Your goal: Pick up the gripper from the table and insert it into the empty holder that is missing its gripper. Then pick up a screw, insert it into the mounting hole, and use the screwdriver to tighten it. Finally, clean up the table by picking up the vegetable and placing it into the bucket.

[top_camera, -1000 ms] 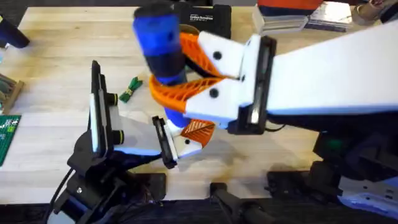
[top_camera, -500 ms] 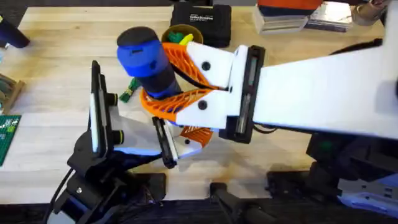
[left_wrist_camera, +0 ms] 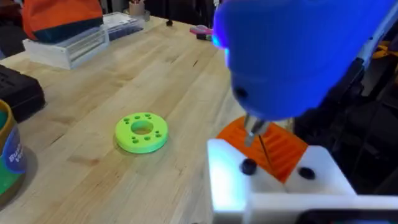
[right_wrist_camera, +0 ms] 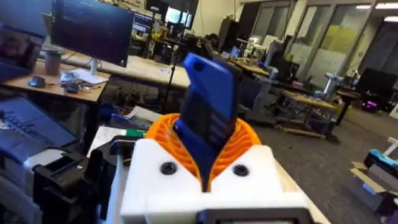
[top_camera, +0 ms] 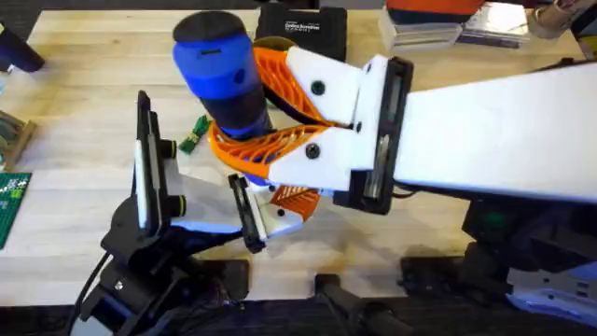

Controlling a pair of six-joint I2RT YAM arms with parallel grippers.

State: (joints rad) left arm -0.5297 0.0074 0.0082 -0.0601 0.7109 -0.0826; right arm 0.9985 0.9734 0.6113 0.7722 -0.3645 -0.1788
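Observation:
My right gripper is shut on the blue screwdriver, which is clamped between its orange fingers. The right wrist view shows the same grip on the screwdriver. The screwdriver's thin silver tip points down at the white holder on my left arm. The orange ribbed gripper piece sits in that holder, beside two dark spots on its face. In the overhead view the holder lies just under the right gripper. The green vegetable lies on the table. The bucket is mostly hidden behind the right gripper.
A bright green ring disc lies on the wood. A black case stands at the back edge. An orange and clear box sits at the back right. A green circuit board lies at the left edge.
The right arm carried the screwdriver left and tilted it, then settled slightly higher over the left arm's holder. The left arm stayed put.

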